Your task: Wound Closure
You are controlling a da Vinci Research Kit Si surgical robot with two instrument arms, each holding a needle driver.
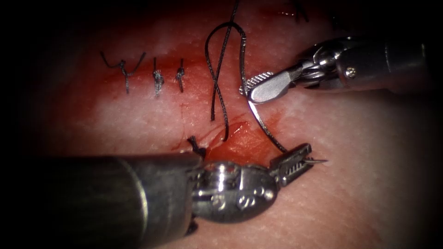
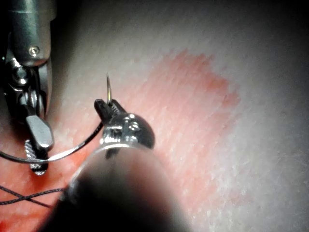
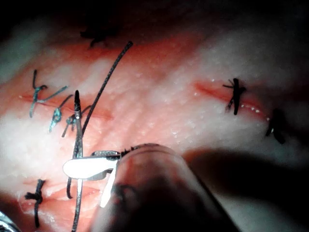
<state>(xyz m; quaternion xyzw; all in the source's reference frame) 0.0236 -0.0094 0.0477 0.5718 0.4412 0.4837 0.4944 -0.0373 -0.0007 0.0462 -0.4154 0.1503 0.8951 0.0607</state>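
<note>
Endoscope view: needle (image 1: pixel 267 131) is being gripped by the left tool only, clear of the tissue (image 1: pixel 369 138), right of the cut (image 1: pixel 240 138); left tool (image 1: pixel 295 163) clamped near the tip, right tool (image 1: pixel 260 87) open around the needle's middle. Left wrist view: tip is being shown past the jaws. Right wrist view: thread is being draped beside finished stitches (image 3: pixel 53 113); snagging judged possible.

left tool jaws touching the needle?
Touching. Endoscope view: the left tool grips the needle near its tip, clear of the tissue; the right tool is open around its middle.
</note>
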